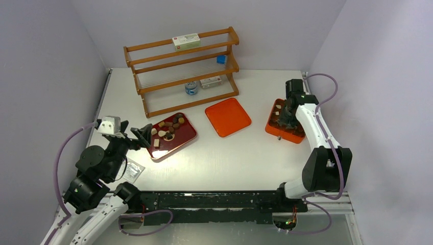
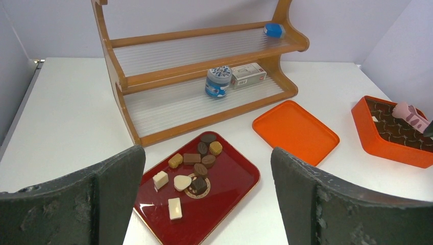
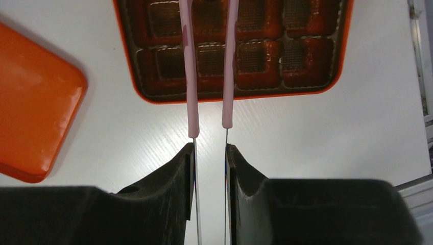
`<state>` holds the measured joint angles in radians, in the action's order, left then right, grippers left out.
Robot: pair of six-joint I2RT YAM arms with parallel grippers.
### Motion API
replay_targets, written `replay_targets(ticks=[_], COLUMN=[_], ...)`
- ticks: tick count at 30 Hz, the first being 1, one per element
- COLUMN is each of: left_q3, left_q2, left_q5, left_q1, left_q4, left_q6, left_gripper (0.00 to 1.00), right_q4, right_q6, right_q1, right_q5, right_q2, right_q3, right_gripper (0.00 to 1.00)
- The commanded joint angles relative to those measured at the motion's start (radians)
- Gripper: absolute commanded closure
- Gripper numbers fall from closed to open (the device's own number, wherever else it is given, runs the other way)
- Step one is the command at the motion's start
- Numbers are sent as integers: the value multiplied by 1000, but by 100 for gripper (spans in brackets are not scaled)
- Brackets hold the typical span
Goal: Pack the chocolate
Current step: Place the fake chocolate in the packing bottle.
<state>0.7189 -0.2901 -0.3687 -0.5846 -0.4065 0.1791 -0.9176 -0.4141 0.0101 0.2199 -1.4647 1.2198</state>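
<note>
Several pieces of chocolate (image 1: 168,130) (image 2: 196,168), dark, light brown and cream, lie on a dark red tray (image 1: 186,139) (image 2: 232,191). My left gripper (image 1: 143,136) (image 2: 208,153) hovers open just left of that tray, nothing between its fingers. My right gripper (image 1: 284,120) (image 3: 210,147) is shut on the metal handles of the pink tongs (image 3: 193,76) (image 2: 411,116). Their two pink arms stand apart and reach over the orange box (image 1: 286,135) (image 3: 235,97) (image 2: 388,149) with its brown compartments. Their tips are cut off at the top of the right wrist view. A couple of pieces sit at the box's far end.
An orange lid (image 1: 227,117) (image 2: 295,131) (image 3: 35,117) lies between tray and box. A wooden rack (image 1: 181,69) (image 2: 194,81) at the back holds a small jar (image 2: 218,81), boxes and a blue item. A clear packet (image 1: 133,170) lies by the left arm. Walls close three sides.
</note>
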Motion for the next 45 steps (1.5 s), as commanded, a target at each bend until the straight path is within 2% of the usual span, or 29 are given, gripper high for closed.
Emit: replay_targets(ticks=[1, 9, 19, 27, 31, 36, 45], left_q3=[-1, 1, 2, 2, -4, 0, 53], left_q2=[1, 3, 11, 8, -3, -45, -211], left_q5=[15, 13, 0, 1, 9, 10, 11], left_q1=[-6, -14, -14, -13, -14, -14, -14], left_q4=[48, 44, 38, 37, 44, 34, -56], left_q6=[-14, -12, -13, -13, -18, -11, 21], left_gripper=[2, 2, 2, 2, 2, 2, 2], right_q4=[14, 8, -2, -6, -6, -23, 1], right_q6=[6, 6, 5, 15, 51, 69, 106], right_q1=[-53, -75, -75, -75, -67, -20, 205], right_q5=[20, 18, 56, 56, 4, -72, -140], right_q2=[25, 4, -23, -3, 33, 81, 146], right_q3=[-13, -2, 21, 29, 51, 102, 141], right_gripper=[72, 71, 60, 59, 60, 61, 60])
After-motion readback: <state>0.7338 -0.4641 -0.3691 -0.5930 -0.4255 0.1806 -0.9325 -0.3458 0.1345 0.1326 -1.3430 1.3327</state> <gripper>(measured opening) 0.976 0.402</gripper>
